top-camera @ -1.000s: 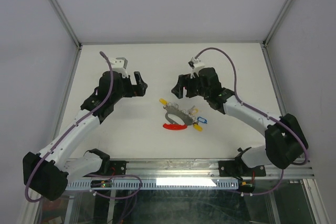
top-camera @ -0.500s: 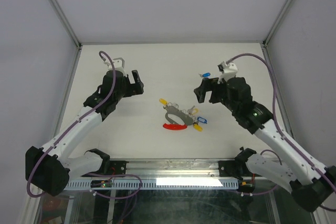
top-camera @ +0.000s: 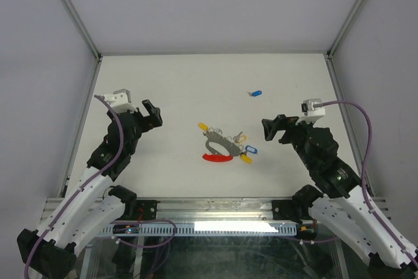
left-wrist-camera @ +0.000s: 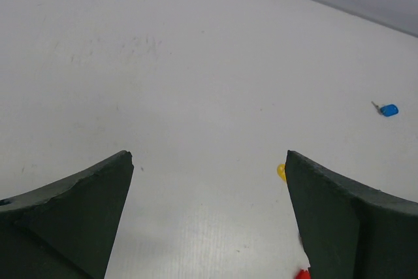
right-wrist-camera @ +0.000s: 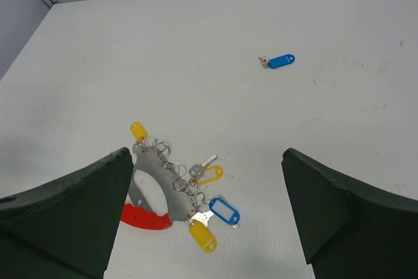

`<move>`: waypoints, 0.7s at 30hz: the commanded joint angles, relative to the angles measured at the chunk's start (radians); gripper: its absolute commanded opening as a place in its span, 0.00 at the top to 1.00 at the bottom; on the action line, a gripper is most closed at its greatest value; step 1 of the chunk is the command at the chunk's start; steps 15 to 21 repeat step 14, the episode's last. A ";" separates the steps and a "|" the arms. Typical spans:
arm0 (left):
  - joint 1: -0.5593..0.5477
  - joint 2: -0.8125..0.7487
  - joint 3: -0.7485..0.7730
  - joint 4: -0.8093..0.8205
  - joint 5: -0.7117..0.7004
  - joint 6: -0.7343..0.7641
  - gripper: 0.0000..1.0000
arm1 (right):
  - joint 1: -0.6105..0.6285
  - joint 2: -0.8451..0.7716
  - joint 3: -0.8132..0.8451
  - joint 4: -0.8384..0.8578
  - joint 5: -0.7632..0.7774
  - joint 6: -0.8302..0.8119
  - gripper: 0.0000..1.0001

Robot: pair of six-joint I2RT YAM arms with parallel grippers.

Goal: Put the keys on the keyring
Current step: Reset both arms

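The keyring point(top-camera: 217, 143) lies flat near the middle of the table point(top-camera: 170, 76), its red strip point(top-camera: 215, 157) on the near side. A few keys point(right-wrist-camera: 202, 236) with yellow or blue caps bunch right against its small rings. 1 blue key point(top-camera: 255, 93) lies alone, well apart from the bunch, farther back and to the right. The left end effector point(top-camera: 152, 113) hangs to the left of the keyring, fingers spread wide and holding nothing. The right end effector point(top-camera: 273, 129) hangs to the right, just as wide and bare.
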 commanded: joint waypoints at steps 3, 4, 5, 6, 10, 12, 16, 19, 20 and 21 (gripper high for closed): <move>0.005 -0.041 -0.076 0.101 -0.019 0.010 0.01 | 0.002 -0.055 -0.076 0.110 0.011 0.018 0.00; 0.005 -0.047 -0.083 0.113 -0.018 0.015 0.01 | 0.001 -0.055 -0.082 0.116 0.011 0.022 0.00; 0.005 -0.050 -0.089 0.122 -0.018 0.019 0.01 | 0.000 -0.052 -0.085 0.116 0.015 0.026 0.00; 0.005 -0.051 -0.089 0.127 -0.021 0.019 0.01 | 0.001 -0.050 -0.085 0.115 0.021 0.030 0.00; 0.004 -0.048 -0.092 0.131 -0.046 0.000 0.01 | 0.000 -0.038 -0.077 0.113 0.035 0.034 0.00; 0.005 -0.045 -0.097 0.141 -0.043 -0.009 0.01 | 0.000 -0.027 -0.069 0.107 0.052 0.033 0.00; 0.005 -0.035 -0.102 0.162 -0.031 -0.007 0.01 | 0.000 -0.021 -0.065 0.104 0.070 0.034 0.00; 0.005 -0.035 -0.102 0.162 -0.031 -0.007 0.01 | 0.000 -0.021 -0.065 0.104 0.070 0.034 0.00; 0.005 -0.035 -0.102 0.162 -0.031 -0.007 0.01 | 0.000 -0.021 -0.065 0.104 0.070 0.034 0.00; 0.005 -0.035 -0.102 0.162 -0.031 -0.007 0.01 | 0.000 -0.021 -0.065 0.104 0.070 0.034 0.00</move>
